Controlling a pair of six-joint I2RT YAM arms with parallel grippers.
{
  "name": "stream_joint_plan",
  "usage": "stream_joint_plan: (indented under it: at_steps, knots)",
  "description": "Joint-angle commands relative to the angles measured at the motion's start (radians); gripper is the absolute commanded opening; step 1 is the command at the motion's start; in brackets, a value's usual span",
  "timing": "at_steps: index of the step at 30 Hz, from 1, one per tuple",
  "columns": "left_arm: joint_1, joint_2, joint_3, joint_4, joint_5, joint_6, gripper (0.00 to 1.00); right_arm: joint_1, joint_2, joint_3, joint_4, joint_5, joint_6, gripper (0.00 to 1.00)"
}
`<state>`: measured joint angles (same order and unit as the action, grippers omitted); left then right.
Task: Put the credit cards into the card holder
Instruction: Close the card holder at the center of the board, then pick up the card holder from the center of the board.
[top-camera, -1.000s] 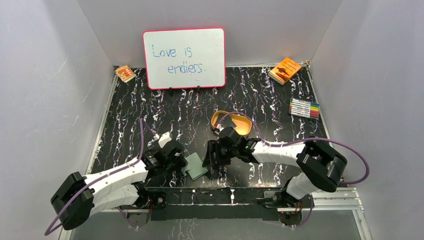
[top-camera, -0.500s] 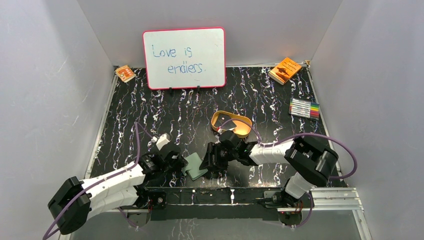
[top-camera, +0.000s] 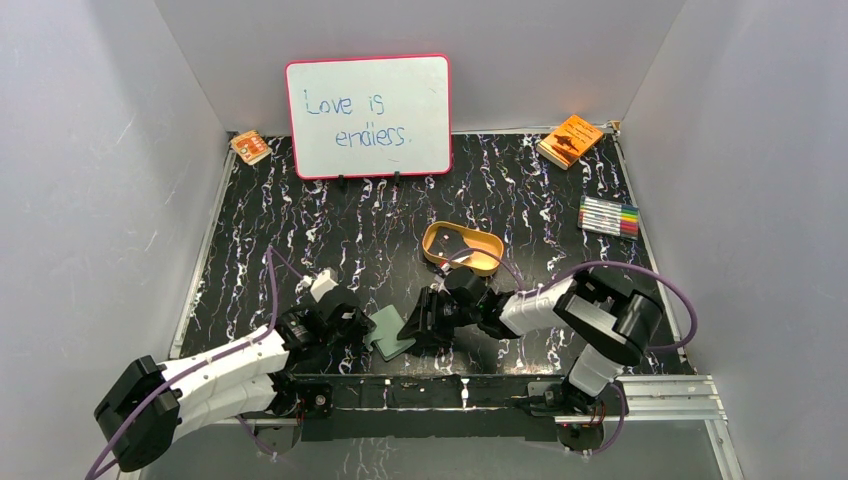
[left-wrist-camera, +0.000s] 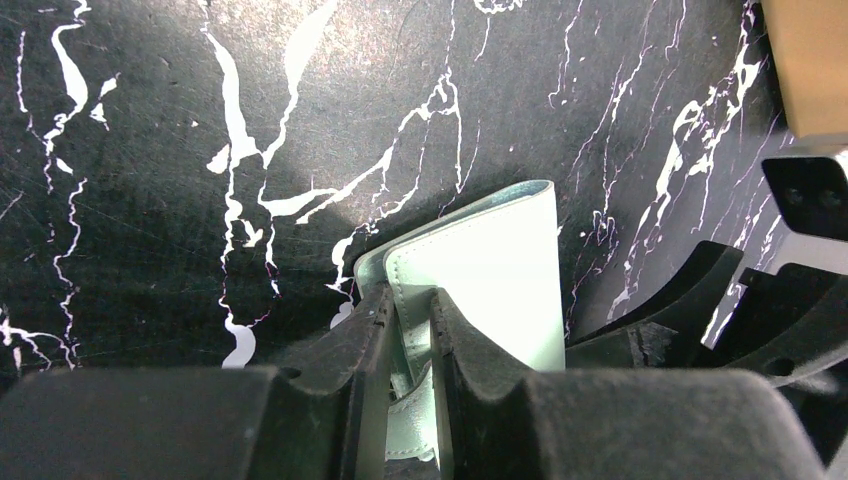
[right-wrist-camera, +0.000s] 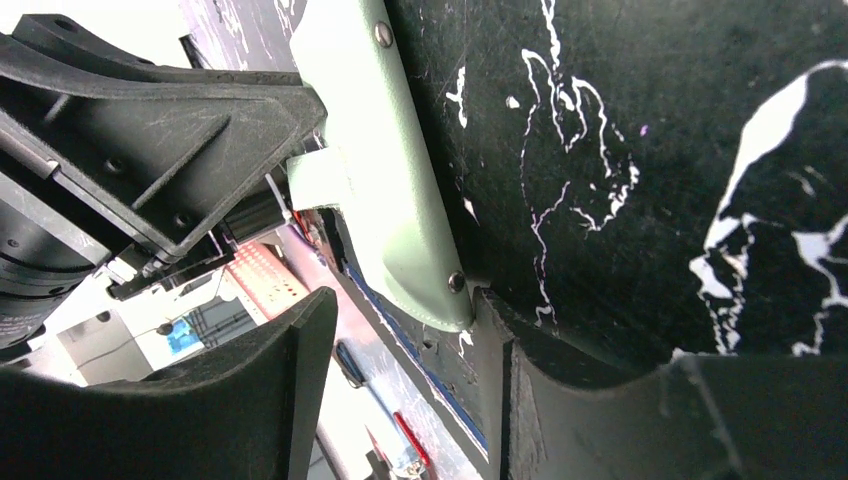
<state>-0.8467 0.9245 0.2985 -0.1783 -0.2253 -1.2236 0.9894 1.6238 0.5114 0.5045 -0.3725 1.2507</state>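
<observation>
Down near the front edge of a black marbled table (top-camera: 520, 190), a small sage-green card holder (top-camera: 390, 333) is seen from above, lying between the two grippers. In the left wrist view, the left gripper (left-wrist-camera: 412, 312) is shown closed narrowly on one leaf of the card holder. The green material is pinched between its black fingers, and the rest of the wallet juts forward and appears tilted up off the surface. In the right wrist view, the right gripper (right-wrist-camera: 405, 300) is shown with its jaws standing well apart. The wallet's riveted edge and one rounded corner lie between them. One finger is just beside that corner, but contact cannot be confirmed. A dark card can be picked out in the top view. An orange oval tray (top-camera: 462, 247) is placed just behind the right gripper.

The card holder is judged to be light, soft and floppy, with a smooth skin that may slip. A hold close to the fold or the stitched edge is thought firmer than one at a flap's tip. The cards are expected to be thin and stiff, and best taken by an edge.
</observation>
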Motion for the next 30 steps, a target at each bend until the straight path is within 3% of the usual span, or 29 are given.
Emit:
stream_joint_plan:
  at_steps: [1, 15, 26, 30]
  knots:
    - [-0.005, 0.045, -0.088, -0.168, 0.046, 0.006, 0.00, 0.006, 0.044, -0.008, 0.066, -0.003, 0.021, 0.60]
    - [-0.005, 0.060, -0.087, -0.166, 0.044, 0.001, 0.00, 0.012, 0.117, 0.039, 0.172, -0.034, 0.029, 0.43]
    - [-0.005, 0.061, -0.088, -0.163, 0.049, 0.002, 0.00, 0.019, 0.167, 0.061, 0.275, -0.070, 0.037, 0.44]
    - [-0.005, 0.051, -0.088, -0.168, 0.048, 0.004, 0.00, 0.023, 0.175, 0.063, 0.308, -0.075, 0.039, 0.30]
